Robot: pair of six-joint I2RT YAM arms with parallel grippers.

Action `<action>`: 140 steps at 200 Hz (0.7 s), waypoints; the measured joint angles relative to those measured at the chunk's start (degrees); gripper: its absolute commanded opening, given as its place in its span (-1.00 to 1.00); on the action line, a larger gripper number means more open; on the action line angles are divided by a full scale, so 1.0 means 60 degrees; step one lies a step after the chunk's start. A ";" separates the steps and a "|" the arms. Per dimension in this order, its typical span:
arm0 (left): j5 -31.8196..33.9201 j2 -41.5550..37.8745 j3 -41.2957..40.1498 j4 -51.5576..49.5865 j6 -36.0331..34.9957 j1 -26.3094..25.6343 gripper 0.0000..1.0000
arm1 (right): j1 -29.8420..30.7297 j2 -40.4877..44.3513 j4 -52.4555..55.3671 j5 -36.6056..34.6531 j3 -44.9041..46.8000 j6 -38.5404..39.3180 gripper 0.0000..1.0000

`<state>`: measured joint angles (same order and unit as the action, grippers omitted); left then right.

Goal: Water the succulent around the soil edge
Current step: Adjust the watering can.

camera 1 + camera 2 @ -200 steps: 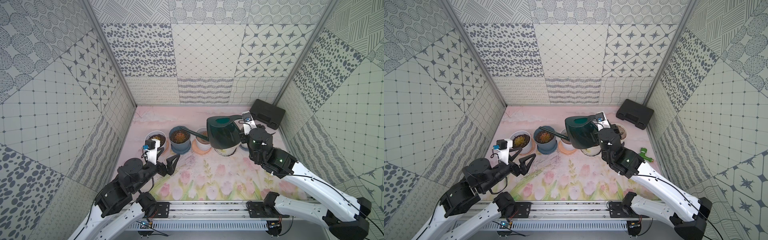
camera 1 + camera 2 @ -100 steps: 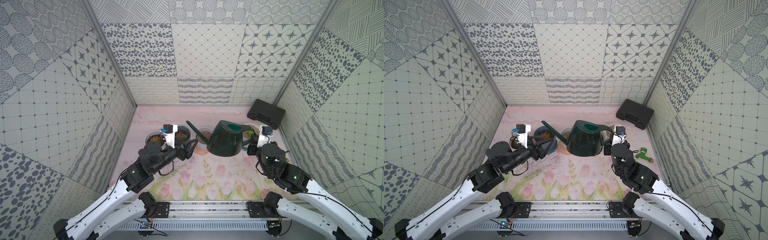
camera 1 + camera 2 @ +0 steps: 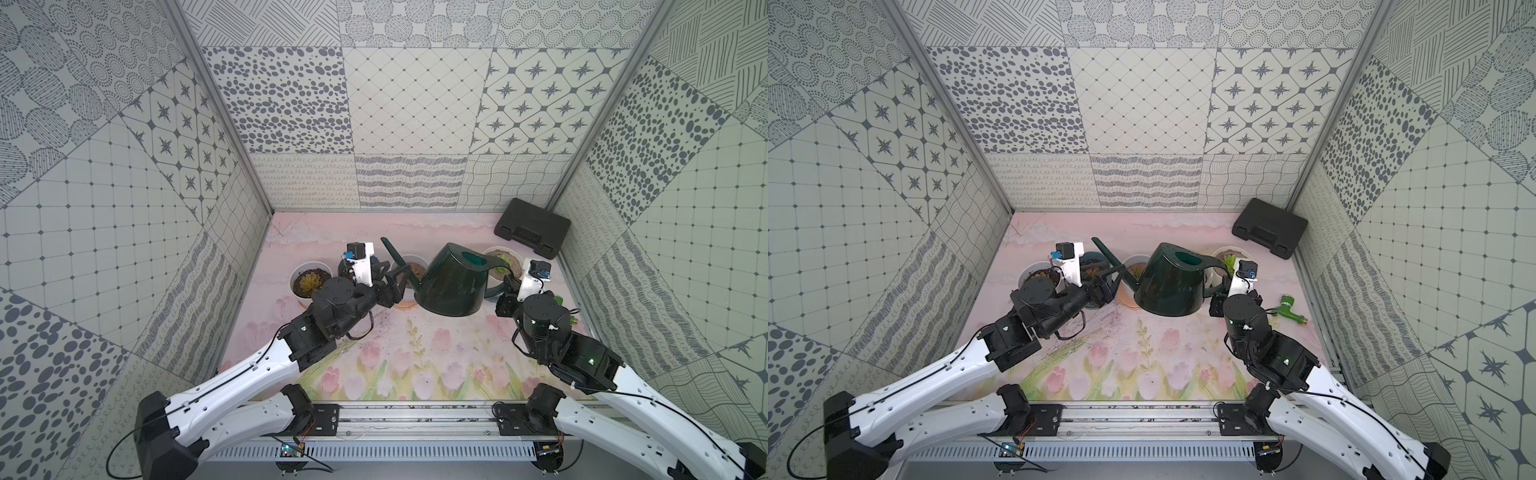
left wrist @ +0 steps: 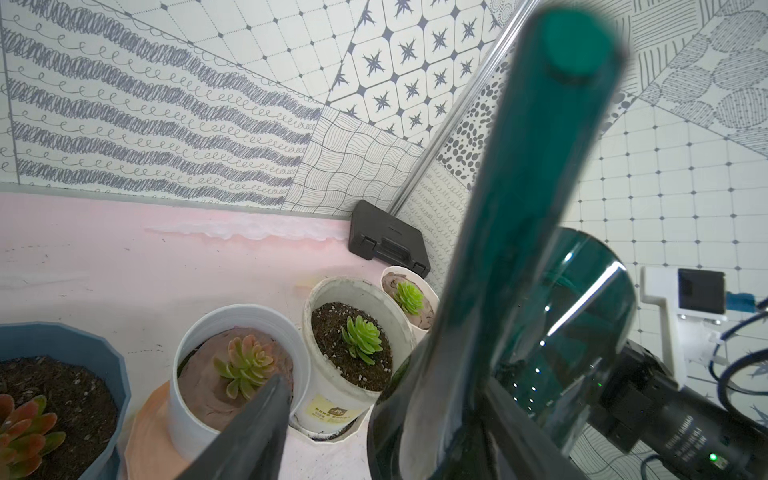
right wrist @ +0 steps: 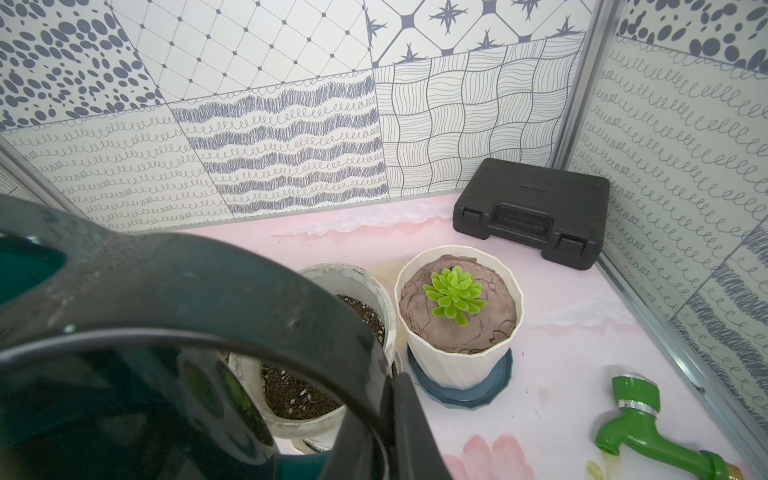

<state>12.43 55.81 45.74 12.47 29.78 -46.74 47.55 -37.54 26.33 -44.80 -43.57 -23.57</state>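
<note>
Above the flower-printed bench [image 3: 415, 345], a dark green watering can [image 3: 451, 286] is held upright in the air, its long spout [image 3: 390, 251] angled up and away from its handle. The right hand [image 3: 505, 291] is clenched on the can's looped handle. The left hand [image 3: 395, 275] comes at the can from the spout side, released, its fingers [image 4: 249, 436] spread to either side of the spout's base; the one finger I see clearly stands clear of it. A black case [image 3: 532, 226] lies well beyond the can's handle side, against the far wall. The white fluted pot [image 5: 457, 365] stands just beyond the can's handle, on a blue saucer [image 5: 457, 399]. A green tap [image 5: 636, 424] lies near the can's handle end. The succulent [image 5: 455, 297] sits in the middle of that pot's mounded soil, and the soil edge [image 5: 496, 332] rings it just inside the lip, creased with fine cracks.
</note>
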 measured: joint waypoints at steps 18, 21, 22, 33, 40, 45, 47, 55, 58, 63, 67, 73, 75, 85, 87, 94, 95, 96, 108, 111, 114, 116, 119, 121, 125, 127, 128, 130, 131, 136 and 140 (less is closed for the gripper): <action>0.0062 0.0419 0.0055 0.0382 0.0146 -0.0004 0.22 | 0.0011 0.0000 0.0011 0.0047 0.0135 -0.0062 -1.00; 0.0066 0.0466 0.0058 0.0433 0.0182 -0.0004 0.20 | 0.0011 0.0000 0.0004 0.0062 0.0153 -0.0069 -1.00; 0.0066 0.0492 0.0062 0.0459 0.0193 -0.0004 0.19 | 0.0011 0.0000 0.0004 0.0066 0.0160 -0.0069 -1.00; 0.0066 0.0714 0.0069 0.0667 0.0288 -0.0004 0.09 | 0.0047 0.0004 -0.0007 0.0113 0.0237 -0.0084 -1.00; 0.0109 0.0827 0.0069 0.0787 0.0350 -0.0004 0.03 | 0.0073 0.0007 0.0004 0.0113 0.0277 -0.0098 -1.00; 0.0109 0.0892 0.0069 0.0856 0.0346 -0.0004 0.00 | 0.0084 0.0007 0.0004 0.0109 0.0299 -0.0098 -1.00; 0.0113 0.0925 0.0069 0.0896 0.0364 -0.0004 0.00 | 0.0095 0.0004 0.0004 0.0109 0.0310 -0.0102 -1.00; 0.0138 0.1027 0.0069 0.1002 0.0393 -0.0004 -0.03 | 0.0138 0.0007 0.0007 0.0109 0.0357 -0.0095 -1.00; 0.0142 0.1067 0.0069 0.1049 0.0401 -0.0004 -0.04 | 0.0157 0.0007 0.0000 0.0109 0.0375 -0.0087 -1.00; 0.0157 0.1118 0.0069 0.1111 0.0423 -0.0004 -0.06 | 0.0204 0.0007 -0.0004 0.0113 0.0408 -0.0073 -1.00; 0.0204 0.1155 0.0069 0.1166 0.0444 -0.0004 -0.07 | 0.0240 0.0007 -0.0018 0.0117 0.0430 -0.0066 -1.00; 0.0229 0.1228 0.0069 0.1264 0.0474 -0.0004 -0.13 | 0.0291 0.0011 -0.0084 0.0124 0.0484 -0.0004 -1.00; 0.0229 0.1239 0.0069 0.1279 0.0481 -0.0004 -0.15 | 0.0306 0.0015 -0.0113 0.0135 0.0503 0.0007 -1.00; 0.0280 0.1330 0.0069 0.1388 0.0492 -0.0004 -0.25 | 0.0397 0.0015 -0.0280 0.0193 0.0601 0.0109 -1.00; 0.0295 0.1351 0.0069 0.1413 0.0521 -0.0004 -0.27 | 0.0415 0.0015 -0.0299 0.0211 0.0619 0.0124 -1.00; 0.0357 0.1406 0.0069 0.1501 0.0525 -0.0004 -0.34 | 0.0470 0.0015 -0.0419 0.0219 0.0685 0.0182 -1.00; 0.0372 0.1417 0.0069 0.1512 0.0517 -0.0004 -0.35 | 0.0477 0.0015 -0.0437 0.0219 0.0696 0.0182 -1.00; 0.0382 0.1424 0.0069 0.1530 0.0510 -0.0004 -0.36 | 0.0481 0.0015 -0.0444 0.0219 0.0703 0.0186 -1.00; 0.0539 0.1483 0.0066 0.1617 0.0470 0.0007 -0.54 | 0.0576 0.0040 -0.0627 0.0182 0.0765 0.0295 -1.00; 0.0576 0.1490 0.0066 0.1628 0.0437 0.0015 -0.61 | 0.0601 0.0062 -0.0652 0.0178 0.0776 0.0324 -1.00; 0.0616 0.1494 0.0066 0.1632 0.0437 0.0025 -0.68 | 0.0641 0.0095 -0.0703 0.0135 0.0794 0.0368 -1.00; 0.0630 0.1497 0.0066 0.1628 0.0372 0.0033 -0.72 | 0.0667 0.0124 -0.0721 0.0113 0.0805 0.0390 -1.00; 0.0663 0.1504 0.0062 0.1636 0.0375 0.0051 -0.78 | 0.0699 0.0168 -0.0750 0.0098 0.0823 0.0444 -1.00; 0.0670 0.1504 0.0062 0.1647 0.0430 0.0062 -0.81 | 0.0725 0.0200 -0.0776 0.0073 0.0841 0.0477 -1.00; 0.0674 0.1508 0.0055 0.1698 0.0437 0.0073 -0.87 | 0.0783 0.0280 -0.0794 0.0062 0.0882 0.0539 -1.00; 0.0667 0.1508 0.0055 0.1716 0.0448 0.0087 -0.91 | 0.0820 0.0317 -0.0820 0.0040 0.0911 0.0546 -1.00; 0.0656 0.1504 0.0055 0.1730 0.0437 0.0098 -0.92 | 0.0827 0.0328 -0.0823 0.0033 0.0918 0.0550 -1.00; 0.0656 0.1501 0.0051 0.1756 0.0408 0.0109 -0.96 | 0.0860 0.0350 -0.0841 0.0036 0.0940 0.0583 -1.00; 0.0656 0.1501 0.0051 0.1756 0.0408 0.0109 -0.99 | 0.0871 0.0357 -0.0860 0.0036 0.0947 0.0586 -1.00; 0.0645 0.1490 0.0044 0.1752 0.0386 0.0135 -1.00 | 0.0936 0.0437 -0.0936 0.0007 0.0998 0.0634 -1.00; 0.0641 0.1483 0.0033 0.1745 0.0393 0.0149 -1.00 | 0.0991 0.0503 -0.0976 -0.0015 0.1031 0.0692 -1.00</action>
<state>16.27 64.71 45.93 22.94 32.14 -45.84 53.49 -34.52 20.47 -44.88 -37.39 -19.42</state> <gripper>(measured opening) 0.231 0.104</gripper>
